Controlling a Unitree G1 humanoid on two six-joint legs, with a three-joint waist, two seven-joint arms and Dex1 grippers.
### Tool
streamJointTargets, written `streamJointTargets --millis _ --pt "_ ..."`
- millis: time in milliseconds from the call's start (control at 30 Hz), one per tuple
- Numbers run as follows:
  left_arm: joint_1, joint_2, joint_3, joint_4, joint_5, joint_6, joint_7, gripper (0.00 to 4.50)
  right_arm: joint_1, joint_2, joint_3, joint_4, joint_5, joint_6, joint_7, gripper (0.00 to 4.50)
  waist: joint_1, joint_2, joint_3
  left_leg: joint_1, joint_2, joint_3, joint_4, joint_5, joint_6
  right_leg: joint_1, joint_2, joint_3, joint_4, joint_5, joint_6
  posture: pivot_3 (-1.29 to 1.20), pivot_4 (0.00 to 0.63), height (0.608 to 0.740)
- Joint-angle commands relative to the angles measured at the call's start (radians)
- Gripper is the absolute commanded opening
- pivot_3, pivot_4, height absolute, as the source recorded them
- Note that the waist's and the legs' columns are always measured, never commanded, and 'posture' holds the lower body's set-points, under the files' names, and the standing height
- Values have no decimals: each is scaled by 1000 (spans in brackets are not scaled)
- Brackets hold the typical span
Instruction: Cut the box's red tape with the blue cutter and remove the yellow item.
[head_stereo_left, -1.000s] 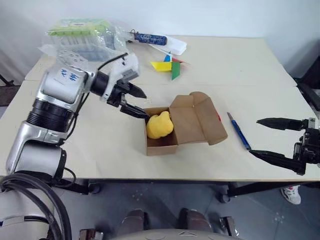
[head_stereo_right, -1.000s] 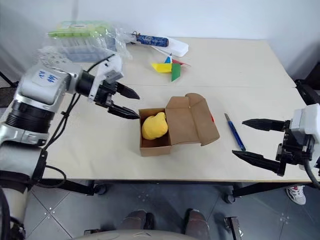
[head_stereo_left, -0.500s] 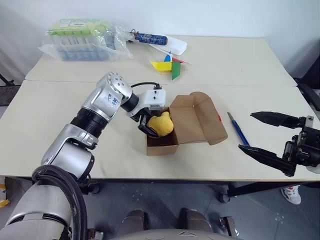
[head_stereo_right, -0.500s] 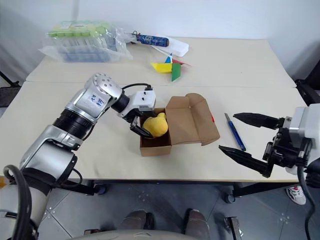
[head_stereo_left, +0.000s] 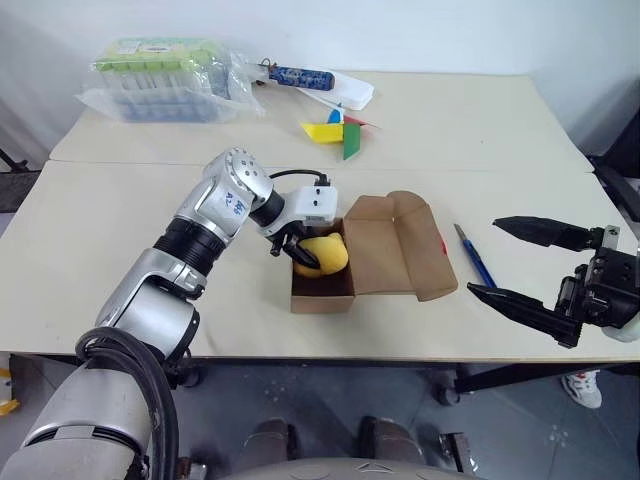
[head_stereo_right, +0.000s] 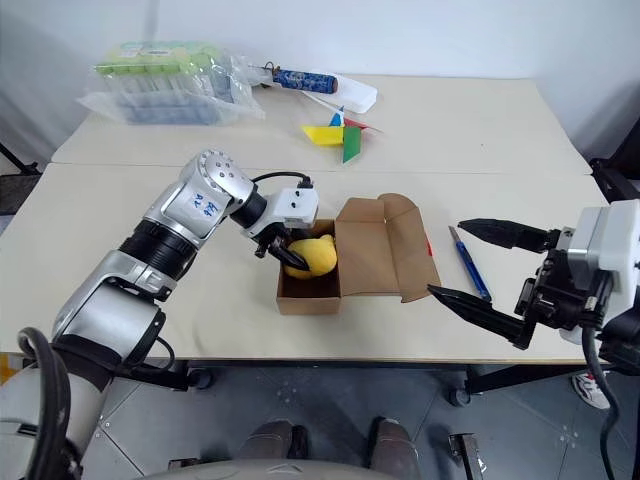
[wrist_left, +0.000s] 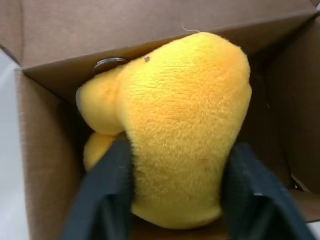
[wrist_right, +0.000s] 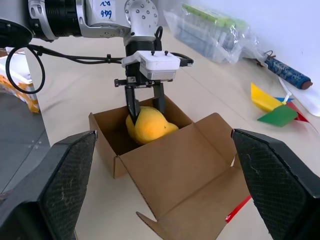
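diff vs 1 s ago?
The left end effector went from open beside the box down into it and closed on the yellow plush item. The box shifted slightly. The right end effector drifted a little left, open. The blue cutter stayed put.

Matt brown corrugated-cardboard box (head_stereo_left: 385, 255), fuzzy plush yellow item (wrist_left: 180, 125), smooth matt cream surface (head_stereo_left: 150, 220), glossy crinkled clear plastic package (head_stereo_left: 165, 75), black textured-rubber fingers (wrist_right: 272, 185) on right end effector (head_stereo_left: 515, 262), brushed silver metal left arm (head_stereo_left: 205, 225), paper pinwheel (head_stereo_left: 335, 130)
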Motion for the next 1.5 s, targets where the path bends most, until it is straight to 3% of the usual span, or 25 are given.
streamJointTargets --millis 33,133,200,600,767,867,1033,1333,1500 --pt "-28 18 52 -49 -12 25 -7 957 -23 -20 6 10 -4 -28 14 4500 0 0 0 0 0 0 0 0 0 0 0 0 0 0 0 0 150 740" --pt "-24 27 90 -86 -30 71 1 202 -49 -27 25 29 -10 -36 23 4500 -1 0 0 0 0 0 0 0 0 0 0 0 0 0 0 0 150 740" --pt "-24 33 115 -109 -39 109 9 63 -64 -28 34 40 -12 -42 29 4500 -1 0 0 0 0 0 0 0 0 0 0 0 0 0 0 0 150 740" --pt "-4 62 320 -285 -157 409 175 59 -203 -70 114 153 -11 -36 90 4500 -3 0 0 0 0 -2 1 0 0 0 0 0 2 0 0 0 150 740" --pt "-63 26 483 -247 -223 479 377 59 -293 -85 171 219 -15 -31 119 4500 -2 0 0 0 0 -2 2 0 0 0 0 0 2 0 0 0 150 740" --pt "-72 107 588 -218 -187 521 571 59 -440 -76 257 319 -23 -30 140 4500 -10 0 0 0 0 -3 2 0 0 0 0 0 2 0 0 0 150 740" --pt "20 218 588 -261 -149 642 693 59 -606 -24 361 451 -51 -28 167 4500 -30 0 0 6 1 -2 -3 0 -2 -1 0 0 9 0 0 0 150 740" --pt "393 339 601 -516 -148 848 802 59 -825 96 542 645 -166 -65 296 4500 -24 0 0 3 1 -2 -1 0 -2 -3 0 0 9 0 0 0 150 740" --pt "476 373 589 -566 -160 889 822 1640 -893 137 584 719 -220 -84 356 4500 -17 -1 0 0 1 -2 1 0 -3 -3 0 -1 9 0 0 0 150 740"
